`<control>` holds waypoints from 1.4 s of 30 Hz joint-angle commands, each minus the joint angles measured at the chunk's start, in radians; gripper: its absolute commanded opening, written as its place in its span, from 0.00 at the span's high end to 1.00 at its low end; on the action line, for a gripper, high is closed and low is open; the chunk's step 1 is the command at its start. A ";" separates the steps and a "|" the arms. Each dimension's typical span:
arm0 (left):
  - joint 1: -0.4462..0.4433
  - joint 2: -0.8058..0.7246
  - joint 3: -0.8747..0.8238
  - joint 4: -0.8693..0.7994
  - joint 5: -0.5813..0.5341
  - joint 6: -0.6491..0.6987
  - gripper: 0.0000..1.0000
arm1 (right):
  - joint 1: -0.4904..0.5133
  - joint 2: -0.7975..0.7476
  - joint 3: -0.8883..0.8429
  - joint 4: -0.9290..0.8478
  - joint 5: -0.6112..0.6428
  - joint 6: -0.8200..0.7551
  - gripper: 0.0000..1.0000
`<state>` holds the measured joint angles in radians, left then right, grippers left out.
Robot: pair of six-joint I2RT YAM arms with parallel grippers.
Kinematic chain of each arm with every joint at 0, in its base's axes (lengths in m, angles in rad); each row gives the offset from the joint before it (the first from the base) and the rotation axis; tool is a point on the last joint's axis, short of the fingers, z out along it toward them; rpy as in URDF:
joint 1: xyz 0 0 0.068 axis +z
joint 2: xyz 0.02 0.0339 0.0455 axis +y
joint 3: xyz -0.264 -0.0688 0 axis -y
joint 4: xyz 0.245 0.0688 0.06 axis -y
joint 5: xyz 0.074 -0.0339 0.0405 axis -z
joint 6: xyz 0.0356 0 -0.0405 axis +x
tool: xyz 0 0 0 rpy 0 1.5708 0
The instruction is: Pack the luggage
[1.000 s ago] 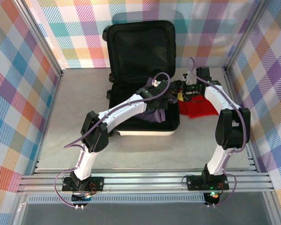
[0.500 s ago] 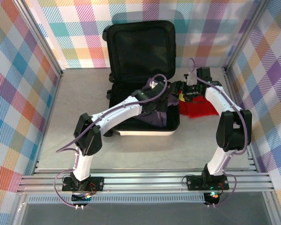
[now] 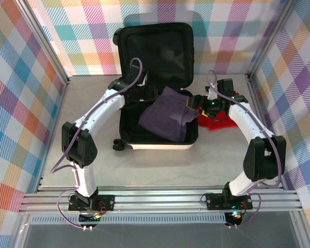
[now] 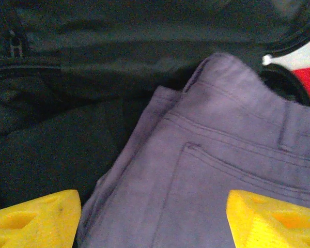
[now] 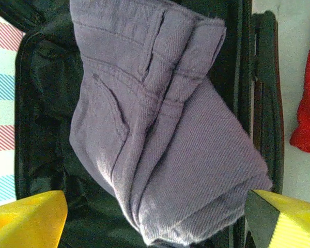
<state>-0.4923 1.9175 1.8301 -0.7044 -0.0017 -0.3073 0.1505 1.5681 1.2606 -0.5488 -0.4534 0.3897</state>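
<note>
The luggage (image 3: pixel 155 51) lies open mid-table, lid upright against the rear wall, folded purple trousers (image 3: pixel 168 116) in its base; left gripper (image 4: pixel 155 219) and right gripper (image 5: pixel 155 219) both have fingers apart, empty.

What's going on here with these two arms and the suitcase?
Two robot arms are packing the luggage, open on the table. Folded purple trousers lie inside it. The left end effector and right end effector hover close to them, both open and holding nothing. A red garment lies on the table beside the case.
</note>
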 commanded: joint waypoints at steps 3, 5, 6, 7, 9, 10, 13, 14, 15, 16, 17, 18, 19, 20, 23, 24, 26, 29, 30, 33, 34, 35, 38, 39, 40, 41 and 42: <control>0.009 0.137 0.102 -0.032 0.189 0.118 0.26 | 0.055 -0.052 -0.054 -0.013 0.053 0.059 0.10; 0.011 0.175 0.125 -0.027 0.222 0.135 0.26 | 0.076 -0.069 -0.074 -0.009 0.072 0.077 0.10; 0.014 0.193 0.138 -0.025 0.242 0.140 0.26 | 0.086 -0.080 -0.088 -0.003 0.080 0.089 0.10; 0.017 0.207 0.145 -0.019 0.255 0.140 0.26 | 0.094 -0.091 -0.101 0.003 0.085 0.099 0.10; 0.027 0.234 0.149 0.005 0.285 0.137 0.26 | 0.108 -0.110 -0.126 0.012 0.098 0.117 0.10; 0.034 0.244 0.149 0.017 0.306 0.134 0.26 | 0.113 -0.115 -0.132 0.015 0.105 0.124 0.10; 0.050 0.274 0.150 0.052 0.365 0.132 0.26 | 0.125 -0.109 -0.137 0.036 0.105 0.131 0.10; 0.054 0.283 0.150 0.065 0.385 0.134 0.26 | 0.129 -0.099 -0.131 0.042 0.107 0.134 0.10; 0.059 0.294 0.153 0.075 0.414 0.134 0.26 | 0.136 -0.084 -0.121 0.042 0.110 0.138 0.10; 0.061 0.303 0.157 0.082 0.438 0.132 0.26 | 0.141 -0.072 -0.111 0.045 0.115 0.138 0.11; 0.060 0.315 0.167 0.083 0.466 0.135 0.26 | 0.148 -0.056 -0.099 0.046 0.122 0.138 0.11; 0.061 0.328 0.177 0.082 0.480 0.137 0.26 | 0.155 -0.039 -0.081 0.038 0.129 0.139 0.11; 0.061 0.340 0.186 0.079 0.487 0.137 0.26 | 0.159 -0.025 -0.067 0.037 0.134 0.139 0.11; 0.062 0.353 0.199 0.069 0.488 0.136 0.26 | 0.162 -0.011 -0.057 0.039 0.142 0.138 0.11; 0.061 0.376 0.202 0.071 0.516 0.131 0.26 | 0.166 0.033 -0.021 0.037 0.161 0.135 0.12; 0.061 0.380 0.194 0.083 0.533 0.126 0.26 | 0.167 0.046 -0.012 0.037 0.168 0.133 0.12; 0.061 0.383 0.180 0.106 0.564 0.118 0.28 | 0.167 0.083 0.016 0.035 0.173 0.125 0.14; 0.060 0.382 0.156 0.152 0.621 0.096 0.44 | 0.169 0.134 0.063 0.026 0.178 0.104 0.25; 0.061 0.376 0.150 0.158 0.629 0.090 0.58 | 0.171 0.146 0.075 0.028 0.180 0.095 0.31; 0.060 0.320 0.086 0.182 0.608 0.084 0.81 | 0.175 0.151 0.092 0.039 0.162 0.062 0.51; 0.060 0.291 0.056 0.197 0.596 0.081 0.84 | 0.178 0.149 0.099 0.035 0.162 0.051 0.57; 0.060 0.255 0.020 0.212 0.581 0.075 0.85 | 0.179 0.147 0.106 0.033 0.152 0.030 0.62; 0.060 0.158 -0.077 0.239 0.535 0.039 0.87 | 0.180 0.141 0.119 0.037 0.108 -0.023 0.70; 0.060 0.122 -0.120 0.259 0.523 0.023 0.87 | 0.180 0.138 0.125 0.044 0.081 -0.042 0.73; 0.059 0.086 -0.156 0.271 0.512 0.012 0.88 | 0.180 0.139 0.132 0.041 0.064 -0.054 0.75; 0.059 0.046 -0.201 0.293 0.503 0.001 0.88 | 0.181 0.144 0.145 0.037 0.034 -0.078 0.76; 0.058 0.004 -0.245 0.311 0.485 -0.013 0.88 | 0.180 0.144 0.150 0.041 0.003 -0.097 0.77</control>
<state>-0.4294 2.0548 1.6566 -0.4580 0.5079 -0.2722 0.3183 1.7161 1.3613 -0.5400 -0.3317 0.3855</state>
